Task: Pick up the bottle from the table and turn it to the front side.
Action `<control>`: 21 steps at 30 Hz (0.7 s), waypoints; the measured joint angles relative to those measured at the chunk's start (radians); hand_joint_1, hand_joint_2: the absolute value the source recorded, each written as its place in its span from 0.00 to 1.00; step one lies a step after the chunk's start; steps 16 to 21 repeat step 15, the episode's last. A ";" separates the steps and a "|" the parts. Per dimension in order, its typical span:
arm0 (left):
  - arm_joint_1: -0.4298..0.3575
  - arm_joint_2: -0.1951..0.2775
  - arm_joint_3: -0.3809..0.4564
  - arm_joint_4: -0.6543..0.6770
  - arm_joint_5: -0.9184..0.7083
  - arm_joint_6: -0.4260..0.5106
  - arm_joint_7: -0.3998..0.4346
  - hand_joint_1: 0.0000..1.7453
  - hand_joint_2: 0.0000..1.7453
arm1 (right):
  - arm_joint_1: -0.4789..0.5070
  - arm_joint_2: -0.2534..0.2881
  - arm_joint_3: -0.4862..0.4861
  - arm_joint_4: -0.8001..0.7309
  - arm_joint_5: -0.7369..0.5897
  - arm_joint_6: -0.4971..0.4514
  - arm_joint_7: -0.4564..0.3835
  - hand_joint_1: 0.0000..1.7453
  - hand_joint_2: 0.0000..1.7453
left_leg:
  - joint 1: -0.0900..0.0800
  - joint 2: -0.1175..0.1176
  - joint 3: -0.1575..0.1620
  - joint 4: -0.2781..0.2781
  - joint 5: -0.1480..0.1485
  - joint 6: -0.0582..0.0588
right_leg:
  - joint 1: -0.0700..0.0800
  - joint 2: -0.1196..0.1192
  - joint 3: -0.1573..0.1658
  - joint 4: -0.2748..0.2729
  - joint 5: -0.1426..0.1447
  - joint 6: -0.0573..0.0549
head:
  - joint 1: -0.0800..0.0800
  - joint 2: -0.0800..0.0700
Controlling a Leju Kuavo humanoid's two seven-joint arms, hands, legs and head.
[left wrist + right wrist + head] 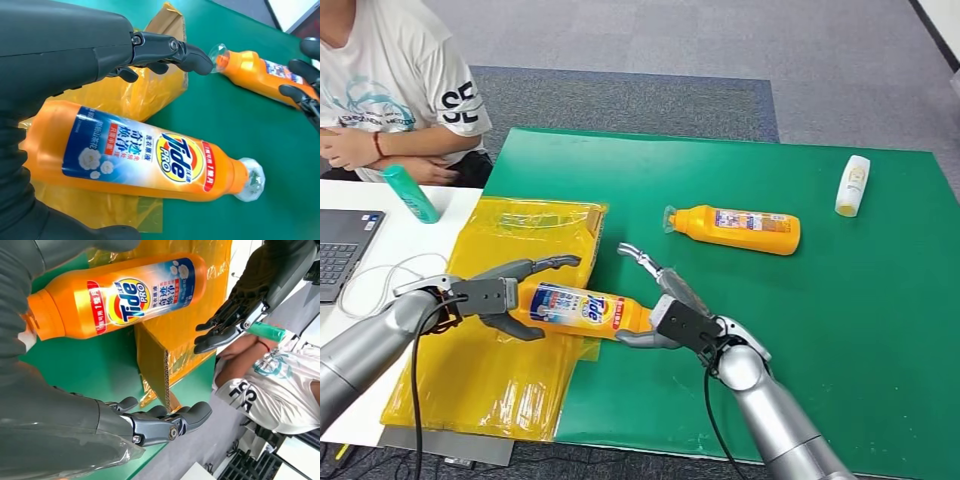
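Note:
An orange Tide bottle (576, 306) (132, 155) (120, 297) lies on its side, printed label up, its base over the yellow bag (493, 390) and its clear cap over the green mat (788, 340). My left hand (501, 297) (75, 45) is at the base end with fingers stretched out on the far side and thumb on the near side, not closed on the bottle. My right hand (675, 310) (56, 415) is at the cap end. Its thumb is above the cap, clear of it, and its fingers are straight, clear of the bottle.
A second orange bottle (739, 230) (260, 72) lies further back on the mat, and a small white bottle (853, 185) lies at the far right. A laptop (343, 250), a teal bottle (409, 193) and a seated person (395, 80) are on the left.

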 joint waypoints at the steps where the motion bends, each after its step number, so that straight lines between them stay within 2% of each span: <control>1: 0.010 -0.004 0.005 0.000 -0.002 0.006 -0.013 0.00 1.00 | 0.001 0.000 0.000 0.000 -0.002 0.002 0.000 0.00 1.00 | 0.000 0.000 0.000 0.000 0.000 0.000 | 0.000 0.000 0.000 0.000 0.000 0.000 | 0.000 0.000; 4: 0.070 -0.035 0.047 -0.023 -0.020 0.042 -0.095 0.00 1.00 | 0.006 0.000 -0.003 0.000 -0.047 0.039 -0.001 0.00 1.00 | 0.000 0.000 0.000 0.000 0.000 0.000 | -0.001 0.000 0.000 0.000 0.000 0.000 | 0.000 0.000; 8: 0.215 -0.128 0.162 -0.135 -0.029 0.083 -0.207 0.00 1.00 | 0.033 -0.004 -0.026 -0.009 -0.195 0.135 -0.010 0.00 1.00 | -0.001 0.000 0.000 0.000 -0.002 0.002 | -0.001 0.000 0.000 -0.001 -0.001 0.001 | 0.000 0.000; 11: 0.309 -0.189 0.239 -0.235 -0.017 0.090 -0.226 0.00 1.00 | 0.063 -0.015 -0.050 -0.031 -0.266 0.168 -0.013 0.00 1.00 | -0.001 0.000 0.000 0.000 -0.004 0.002 | -0.001 0.001 0.000 -0.002 -0.001 0.001 | 0.000 0.000; 14: 0.383 -0.227 0.310 -0.313 -0.009 0.091 -0.228 0.00 1.00 | 0.093 -0.029 -0.074 -0.062 -0.292 0.181 -0.013 0.00 1.00 | -0.001 0.001 0.000 0.000 -0.004 0.002 | -0.001 0.001 0.000 -0.002 -0.001 0.001 | 0.000 0.000; 21: 0.395 -0.233 0.322 -0.324 -0.009 0.091 -0.228 0.00 1.00 | 0.098 -0.032 -0.078 -0.067 -0.295 0.183 -0.013 0.00 1.00 | -0.001 0.001 0.000 0.000 -0.004 0.002 | -0.001 0.001 0.000 -0.002 -0.001 0.001 | 0.000 0.000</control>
